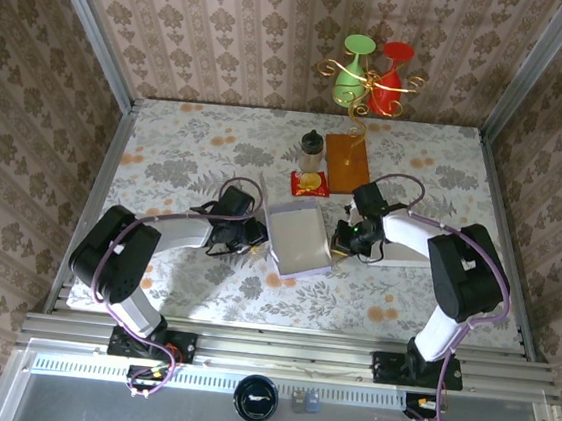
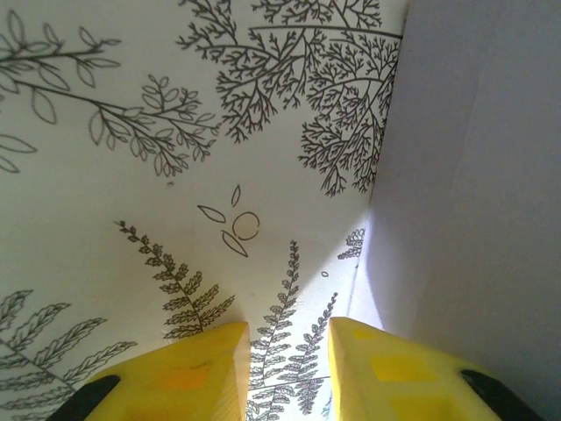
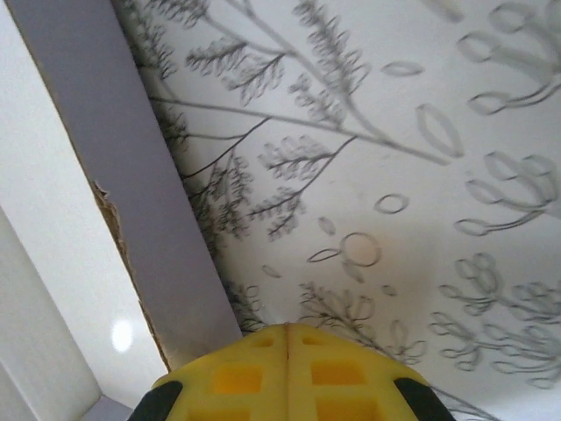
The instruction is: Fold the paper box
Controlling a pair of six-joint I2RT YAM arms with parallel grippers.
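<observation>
while one paper box [image 1: 299, 235] stands open-topped at the middle of the table [image 1: 187, 150], its inside shows bare pale card. the left pincer [image 2: 287, 368] sits just beside the box's wall, fingers a narrow gap apart, holding nothing. the right pincer [image 3: 287, 368] is pressed fully together, empty, at the opposite side. behind the box are one dark-lidded jar [image 1: 311, 151] with unclear contents, one red packet [image 1: 310, 183], one orange board [image 1: 346, 162] and two goblets [image 1: 350, 77], green and red. the table wears a floral print, and striped patterned wallpaper [image 1: 279, 39] surrounds it.
</observation>
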